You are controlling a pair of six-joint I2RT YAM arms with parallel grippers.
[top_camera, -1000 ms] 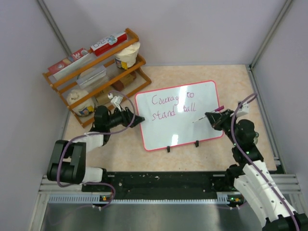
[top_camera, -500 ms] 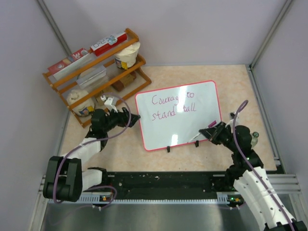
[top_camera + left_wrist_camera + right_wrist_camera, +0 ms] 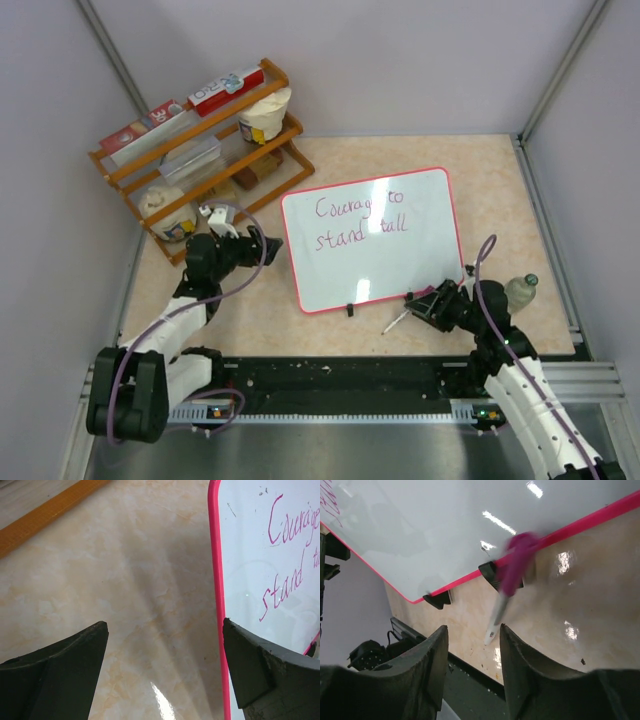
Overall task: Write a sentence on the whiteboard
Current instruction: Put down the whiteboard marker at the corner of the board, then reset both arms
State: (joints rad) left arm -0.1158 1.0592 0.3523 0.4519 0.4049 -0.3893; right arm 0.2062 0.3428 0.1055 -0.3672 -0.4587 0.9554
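The whiteboard (image 3: pixel 400 262) stands tilted back mid-table, pink-rimmed, with the sentence (image 3: pixel 360 222) "Courage to stand tall" in purplish cursive on two lines. My left gripper (image 3: pixel 272 243) is open and empty, just left of the board's left edge; its wrist view shows the rim (image 3: pixel 216 580) and part of the writing (image 3: pixel 290 555) between the wide jaws (image 3: pixel 165 625). My right gripper (image 3: pixel 415 303) is open by the board's near right corner. A marker (image 3: pixel 395 321) with a purple cap is falling toward the table before it, blurred in the right wrist view (image 3: pixel 507 587), beyond the jaws (image 3: pixel 472 630).
A wooden rack (image 3: pixel 130 170) with boxes and tubs stands at the back left. A small bottle (image 3: pixel 518 291) stands right of my right arm. Two black clips (image 3: pixel 349 309) (image 3: pixel 408 298) sit on the board's near edge. A black rail (image 3: pixel 330 375) runs along the near table edge.
My right gripper has come down toward the near edge and let go of the marker, which is now falling toward the table. My left gripper has drawn back left, off the board's edge.
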